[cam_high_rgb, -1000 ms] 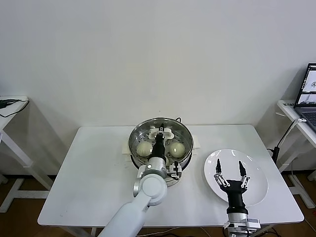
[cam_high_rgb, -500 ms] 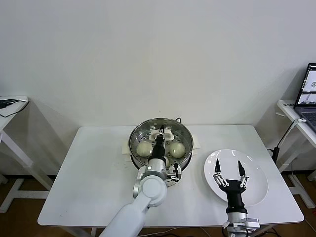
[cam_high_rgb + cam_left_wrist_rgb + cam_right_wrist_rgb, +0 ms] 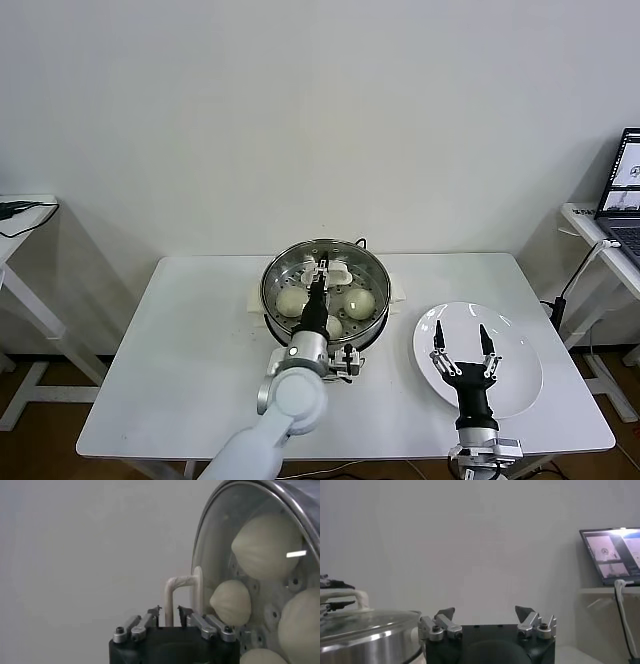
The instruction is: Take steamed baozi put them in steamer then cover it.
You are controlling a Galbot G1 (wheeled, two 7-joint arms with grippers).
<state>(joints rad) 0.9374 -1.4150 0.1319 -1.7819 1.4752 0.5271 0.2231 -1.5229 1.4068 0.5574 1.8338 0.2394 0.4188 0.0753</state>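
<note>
Steamer (image 3: 275, 282), glass lid (image 3: 215, 545) on, baozi (image 3: 358, 303) inside. Left gripper (image 3: 319, 272) narrowly parted astride lid handle (image 3: 176, 592). Right gripper (image 3: 461, 338) wide, over empty plate (image 3: 520, 385). Laptop (image 3: 625, 190) on side table.

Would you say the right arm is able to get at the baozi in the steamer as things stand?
Probably not: the glass lid already covers the steamer, so the baozi sit beneath it, and the open right tool hangs over the plate.
</note>
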